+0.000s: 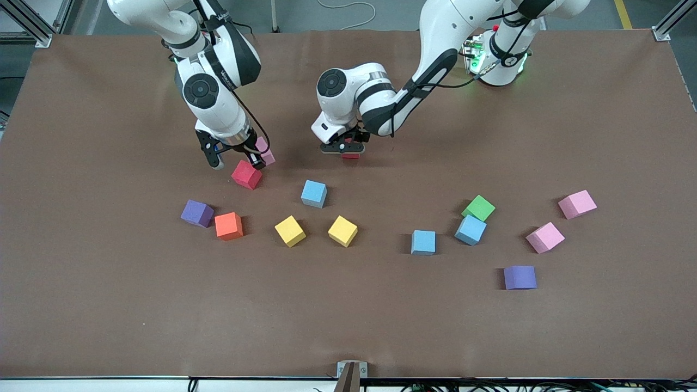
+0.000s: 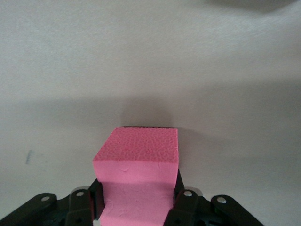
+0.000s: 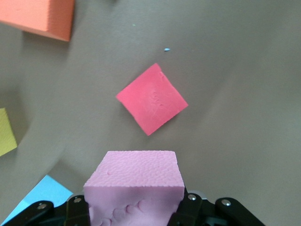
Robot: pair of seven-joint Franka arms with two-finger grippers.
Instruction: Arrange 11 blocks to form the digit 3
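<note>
Brown counter [image 1: 81,305], blocks scattered across it, no digit formed. The right gripper [image 1: 239,158] pinches a pale pink block [image 3: 134,188] in the air, a red block [image 1: 246,175] lying just below it. The left gripper [image 1: 344,148] clamps a hot pink block [image 2: 137,165] over bare counter nearby.

Fourteen blocks show in all. Loose on the table lie one red [image 1: 246,174], three light blue [image 1: 314,193], two yellow [image 1: 290,231], two purple [image 1: 197,213], one orange [image 1: 228,226], one green [image 1: 478,208] and two pink [image 1: 577,204]. One more pink block [image 3: 134,188] sits in the right gripper [image 1: 251,158], and a deep pink-red one [image 2: 138,165] in the left gripper [image 1: 348,148].
</note>
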